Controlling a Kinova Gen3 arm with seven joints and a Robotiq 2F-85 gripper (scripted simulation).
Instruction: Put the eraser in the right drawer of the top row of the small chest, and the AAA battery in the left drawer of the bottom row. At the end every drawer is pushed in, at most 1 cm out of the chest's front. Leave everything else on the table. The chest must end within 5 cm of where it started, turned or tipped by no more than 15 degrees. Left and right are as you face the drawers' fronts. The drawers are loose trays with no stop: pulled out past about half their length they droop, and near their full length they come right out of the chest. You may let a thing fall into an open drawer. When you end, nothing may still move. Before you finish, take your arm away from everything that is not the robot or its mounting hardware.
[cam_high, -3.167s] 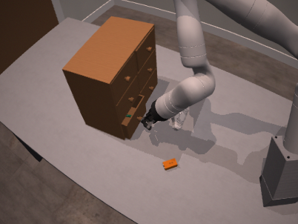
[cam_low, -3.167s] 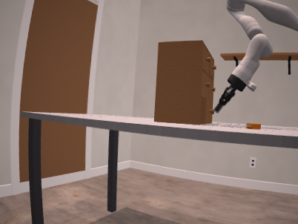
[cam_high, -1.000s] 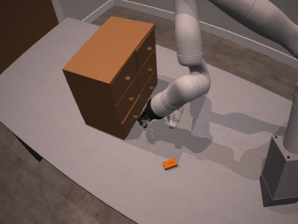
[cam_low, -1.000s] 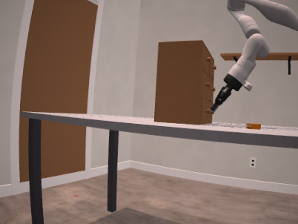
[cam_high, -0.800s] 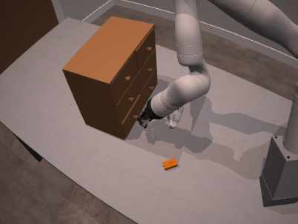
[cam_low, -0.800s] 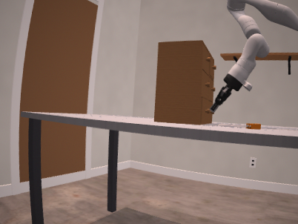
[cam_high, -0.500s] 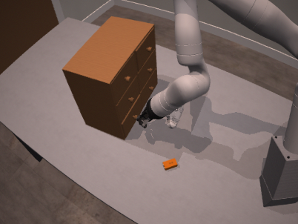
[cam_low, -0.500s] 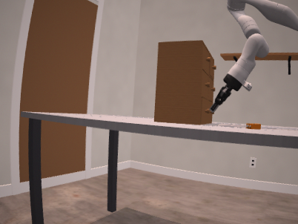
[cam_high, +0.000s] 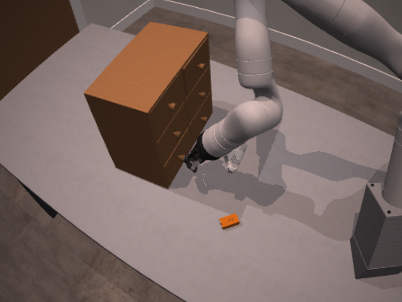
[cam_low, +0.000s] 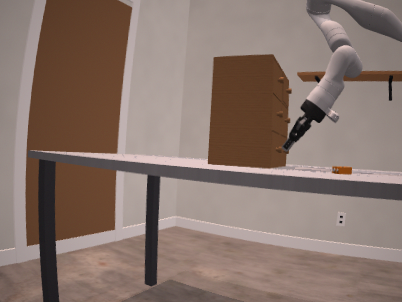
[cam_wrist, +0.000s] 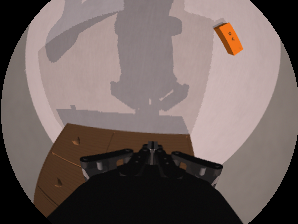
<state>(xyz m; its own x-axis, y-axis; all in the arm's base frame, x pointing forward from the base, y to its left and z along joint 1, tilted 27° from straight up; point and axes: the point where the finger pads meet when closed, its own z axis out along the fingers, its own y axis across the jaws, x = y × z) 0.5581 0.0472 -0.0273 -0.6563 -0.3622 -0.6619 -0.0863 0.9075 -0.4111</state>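
Hand (cam_high: 192, 163) (cam_low: 286, 147) (cam_wrist: 152, 147)'s closed on nothing, right by the bottom-left drawer (cam_high: 173, 161) (cam_low: 280, 142) (cam_wrist: 145, 139). If you're nudging that in, go straight and gentle imo.

The chest (cam_high: 135, 125) (cam_low: 245, 110) (cam_wrist: 115, 145) blocks passage on its side. Between its front and the orange block (cam_high: 230, 220) (cam_low: 342, 170) (cam_wrist: 229, 39), there seems room to pass.

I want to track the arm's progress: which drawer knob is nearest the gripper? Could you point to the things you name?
The bottom-left knob (cam_high: 182, 157) (cam_low: 279, 150): the gripper's (cam_high: 192, 165) (cam_low: 286, 148) fingertips are right by it; the other knobs stand farther off.
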